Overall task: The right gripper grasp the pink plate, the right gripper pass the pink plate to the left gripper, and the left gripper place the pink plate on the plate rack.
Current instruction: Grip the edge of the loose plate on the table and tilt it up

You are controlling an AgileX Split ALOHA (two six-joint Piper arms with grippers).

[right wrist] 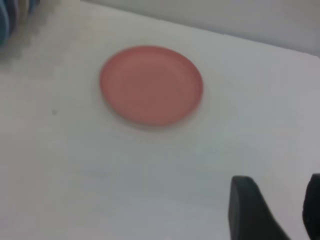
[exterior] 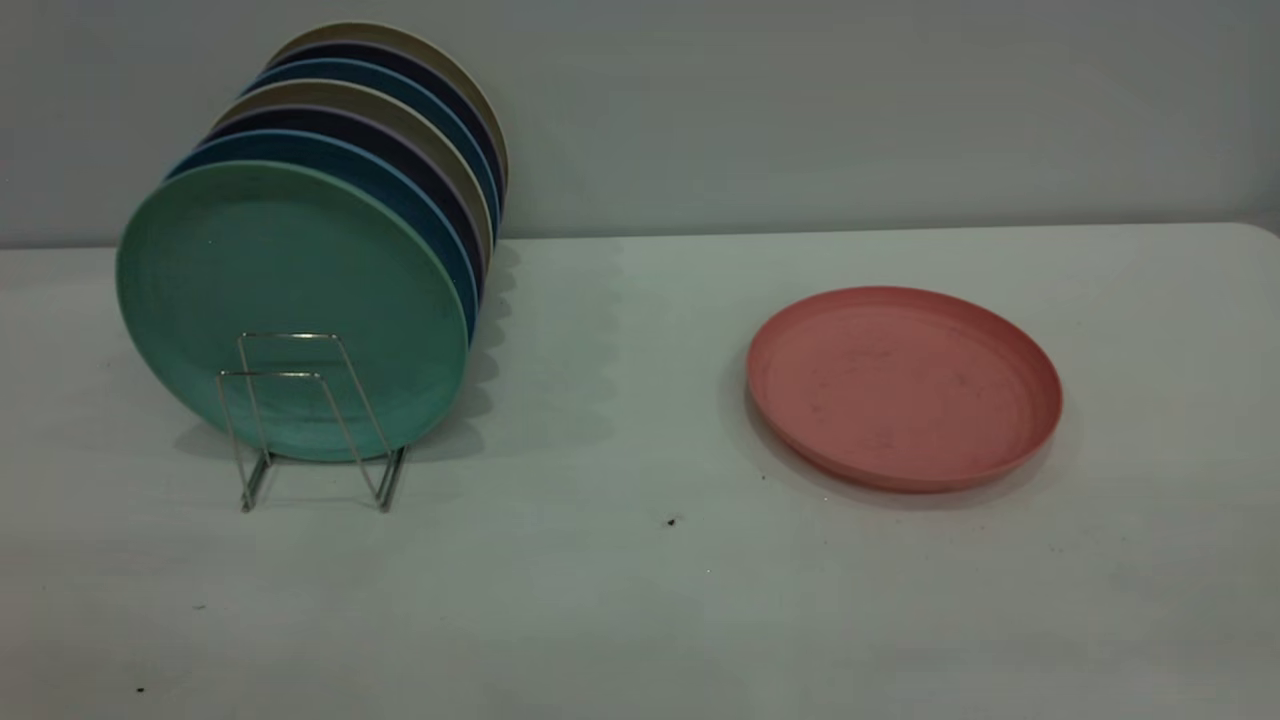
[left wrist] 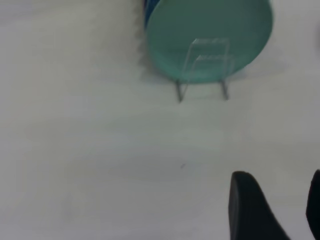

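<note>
The pink plate [exterior: 903, 385] lies flat on the white table at the right; the right wrist view shows it too [right wrist: 151, 84]. The plate rack [exterior: 300, 420] stands at the left with its front wire loops bare, and it also shows in the left wrist view [left wrist: 204, 70]. Neither arm shows in the exterior view. My right gripper [right wrist: 274, 205] is open and empty, well back from the pink plate. My left gripper [left wrist: 274, 202] is open and empty, well back from the rack.
A mint-green plate [exterior: 290, 305] stands upright at the front of several blue, navy and beige plates [exterior: 400, 130] in the rack. The white table [exterior: 620, 600] meets a grey wall behind. A small dark speck [exterior: 671, 521] lies between rack and pink plate.
</note>
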